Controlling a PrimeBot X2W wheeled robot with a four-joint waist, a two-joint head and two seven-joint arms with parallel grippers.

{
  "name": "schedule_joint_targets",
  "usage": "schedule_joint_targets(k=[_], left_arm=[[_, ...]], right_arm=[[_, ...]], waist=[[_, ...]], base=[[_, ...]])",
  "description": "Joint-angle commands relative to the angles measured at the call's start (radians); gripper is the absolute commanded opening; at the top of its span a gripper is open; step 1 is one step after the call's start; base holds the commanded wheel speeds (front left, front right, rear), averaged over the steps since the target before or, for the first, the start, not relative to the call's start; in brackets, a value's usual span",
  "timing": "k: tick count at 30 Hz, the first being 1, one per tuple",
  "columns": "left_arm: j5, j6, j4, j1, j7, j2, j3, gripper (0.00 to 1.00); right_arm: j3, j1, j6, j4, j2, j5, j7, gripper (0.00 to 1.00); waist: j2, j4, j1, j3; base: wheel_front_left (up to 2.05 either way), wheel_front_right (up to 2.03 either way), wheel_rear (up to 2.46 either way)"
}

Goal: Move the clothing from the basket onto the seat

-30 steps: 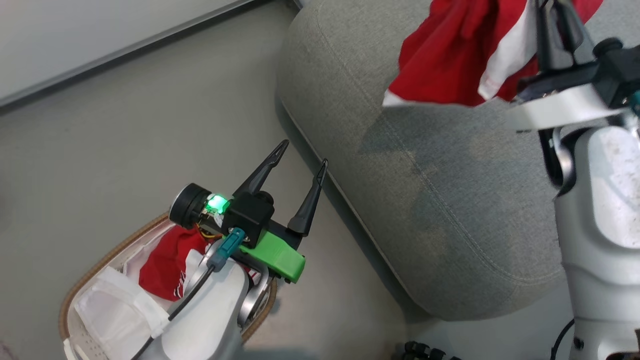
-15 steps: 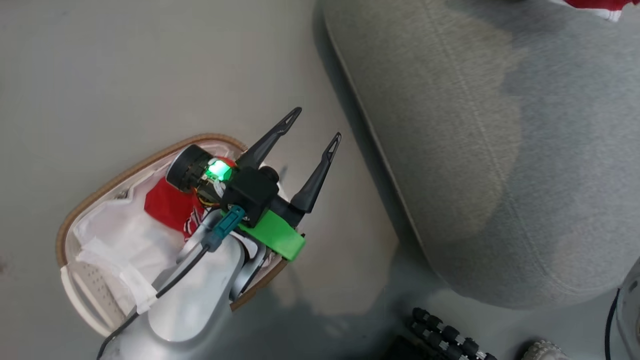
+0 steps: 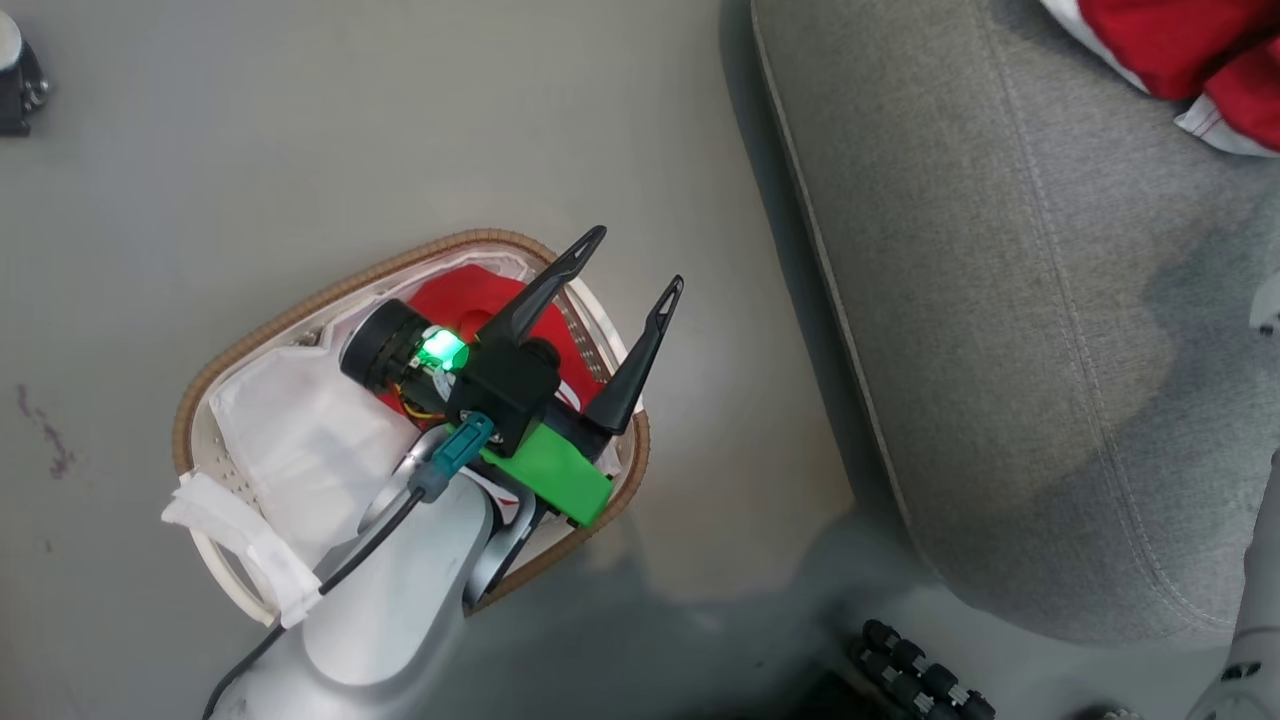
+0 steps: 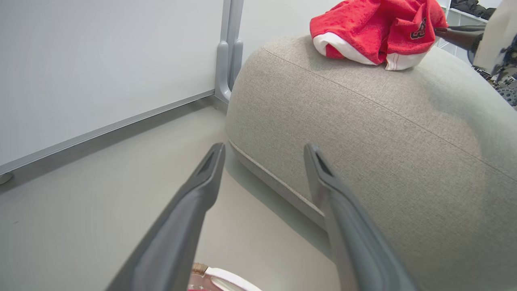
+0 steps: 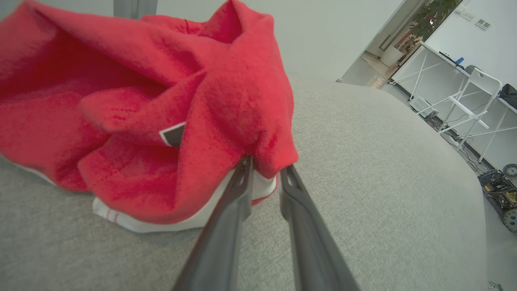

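One piece of red and white clothing (image 5: 121, 121) lies bunched on the grey seat (image 5: 363, 161). My right gripper (image 5: 265, 165) has its jaws slightly parted, so it is open, with a fold of that garment draped over its tips. The same garment (image 3: 1170, 40) sits at the top right corner on the seat (image 3: 1000, 300), and it also lies high on the seat (image 4: 363, 121) as a red heap (image 4: 363, 24). My left gripper (image 3: 637, 258) is open and empty above the basket (image 3: 300, 310), which holds more red clothing (image 3: 450, 305) and a white liner (image 3: 290, 430).
The basket stands on grey floor close to the seat's left edge. A small dark object (image 3: 15, 85) sits at the far left. Black wheels (image 3: 910, 670) of my base lie below the seat. A white wall and post (image 4: 226, 52) rise behind the seat.
The head camera has swung, shifting the whole picture. The red garment that hung from my right gripper now rests on the seat, and that gripper's jaws have parted. The left gripper stays open.
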Motion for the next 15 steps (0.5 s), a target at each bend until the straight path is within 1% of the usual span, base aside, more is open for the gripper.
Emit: schedule_joint_targets(k=[1,8,11,15], left_arm=[[-0.004,-0.002,0.006,0.019,0.0,-0.003,0.009,1.0],[-0.005,-0.002,0.017,0.067,0.001,-0.041,0.04,1.0],[-0.002,-0.002,0.023,0.091,0.001,-0.059,0.036,1.0],[0.0,-0.002,0.031,0.132,0.001,-0.08,0.056,1.0]], right_arm=[[-0.002,0.038,-0.001,-0.018,0.003,0.014,-0.002,1.0],[0.034,0.154,-0.001,-0.088,0.024,0.039,-0.002,1.0],[0.082,0.186,-0.001,-0.121,0.025,0.054,-0.002,1.0],[0.167,0.216,-0.001,-0.162,0.021,0.081,-0.002,1.0]], waist=[[-0.0001,-0.022,-0.0001,-0.05],[-0.0001,-0.03,-0.0001,-0.152],[-0.0001,-0.022,-0.0001,-0.203],[-0.0001,-0.005,-0.0001,-0.273]], base=[[0.0,0.0,0.0],[0.0,0.0,0.0],[0.0,0.0,0.0],[0.0,0.0,0.0]])
